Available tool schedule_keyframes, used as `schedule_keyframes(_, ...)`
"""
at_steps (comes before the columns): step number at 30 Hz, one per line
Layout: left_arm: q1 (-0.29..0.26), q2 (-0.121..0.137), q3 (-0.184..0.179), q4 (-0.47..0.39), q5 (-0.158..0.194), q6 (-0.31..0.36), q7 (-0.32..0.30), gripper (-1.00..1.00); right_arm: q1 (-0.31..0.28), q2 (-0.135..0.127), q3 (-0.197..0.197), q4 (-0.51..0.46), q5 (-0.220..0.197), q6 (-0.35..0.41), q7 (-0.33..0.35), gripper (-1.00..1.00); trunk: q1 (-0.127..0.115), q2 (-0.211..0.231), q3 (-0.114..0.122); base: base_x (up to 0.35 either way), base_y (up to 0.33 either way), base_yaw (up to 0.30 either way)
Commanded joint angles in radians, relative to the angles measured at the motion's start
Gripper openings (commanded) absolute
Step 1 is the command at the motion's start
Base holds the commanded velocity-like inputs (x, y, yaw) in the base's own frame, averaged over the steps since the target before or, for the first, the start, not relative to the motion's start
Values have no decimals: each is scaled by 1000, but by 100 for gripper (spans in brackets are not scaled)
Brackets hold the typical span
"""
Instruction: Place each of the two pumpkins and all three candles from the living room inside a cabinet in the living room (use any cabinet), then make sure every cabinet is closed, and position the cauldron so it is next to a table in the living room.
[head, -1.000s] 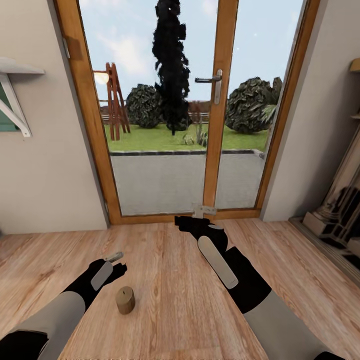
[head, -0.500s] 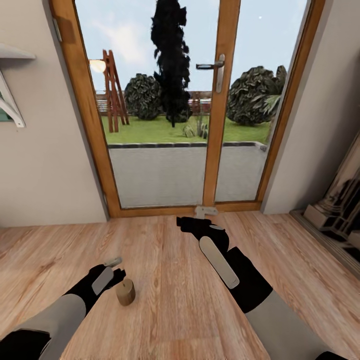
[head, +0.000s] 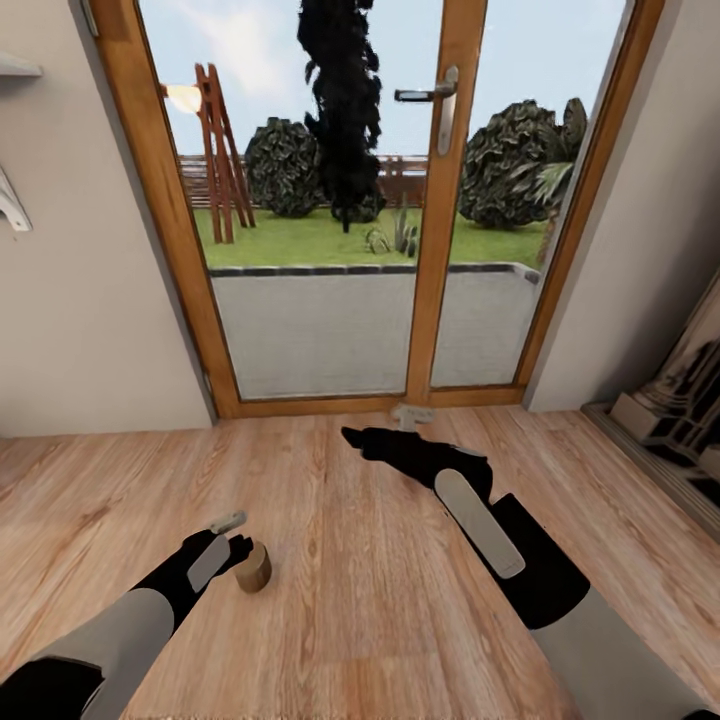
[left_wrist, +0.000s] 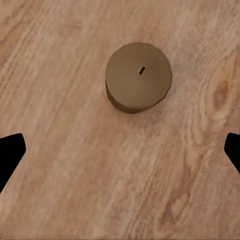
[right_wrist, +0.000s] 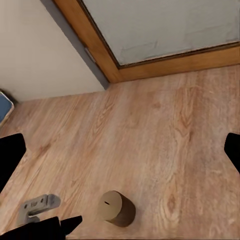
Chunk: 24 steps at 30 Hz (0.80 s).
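Wooden floor (head: 360, 560) boards cover the lower half of the head view, and behind them stands a glass door (head: 340, 200) in an orange-brown wood frame, with lawn, bushes and a dark tree outside. At 9 o'clock a white shelf bracket (head: 10, 205) hangs on the beige wall. At about 7 o'clock the left tool (head: 235, 534) is low over the floor with its fingers spread apart and nothing between them; in the left wrist view the two dark fingertips (left_wrist: 10, 152) sit far apart at the picture's edges. Just beside this tool, a candle (head: 254, 567) stands upright on the floor, a short brown-beige cylinder with a small wick on top, and it is not gripped. At about 5 o'clock the right tool (head: 352, 437) is stretched toward the door, well apart from the candle; its fingers also appear spread and hold nothing. At 3 o'clock a pale stone surround (head: 680, 410) stands against the right wall.
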Motion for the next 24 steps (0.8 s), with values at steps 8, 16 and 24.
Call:
schedule_keyframes(8, 0, -1, -12, -2, 10, -9, 8, 100, -1, -57, 3, -8, -55, -3, 115, 100, 3, -2, -32, 0, 0, 0)
schedule_keyframes(16, 0, -9, -13, -2, 9, -12, 8, 100, -1, -59, 4, -9, -56, -3, 120, 100, 7, -4, -63, 0, 0, 0)
schedule_keyframes(24, 0, -11, -28, -2, 9, -13, 8, 100, 0, -59, 3, -8, -56, -3, 119, 100, 11, -6, -94, 0, 0, 0)
